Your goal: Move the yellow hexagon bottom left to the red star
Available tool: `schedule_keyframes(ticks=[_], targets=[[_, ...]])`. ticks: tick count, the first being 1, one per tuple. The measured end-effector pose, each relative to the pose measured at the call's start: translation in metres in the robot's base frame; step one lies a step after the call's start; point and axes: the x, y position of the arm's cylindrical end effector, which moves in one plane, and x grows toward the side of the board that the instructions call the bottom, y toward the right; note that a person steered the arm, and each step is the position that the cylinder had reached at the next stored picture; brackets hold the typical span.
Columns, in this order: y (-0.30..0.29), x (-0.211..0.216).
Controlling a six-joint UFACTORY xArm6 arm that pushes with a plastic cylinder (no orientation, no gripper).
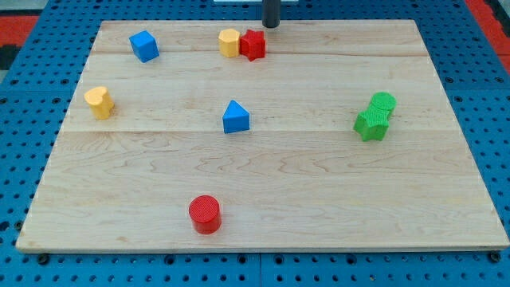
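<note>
The yellow hexagon (229, 42) stands near the view's top, touching the left side of the red star (253, 45). My tip (272, 25) is at the board's top edge, just up and right of the red star, apart from both blocks.
A blue cube (144, 46) is at the top left. A yellow heart-like block (100, 102) is at the left. A blue triangle (235, 117) is in the middle. A red cylinder (205, 214) is near the bottom. A green cylinder (382, 104) and green star (371, 124) touch at the right.
</note>
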Motion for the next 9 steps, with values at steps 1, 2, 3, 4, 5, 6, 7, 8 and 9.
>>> schedule_keyframes(ticks=[1,2,3,4,5,6,7,8,9], targets=[[-0.048,0.032],[-0.072,0.067],[-0.039,0.128],[0.019,0.115],[0.046,0.072],[0.008,0.075],[0.011,0.115],[-0.013,0.087],[-0.019,0.049]])
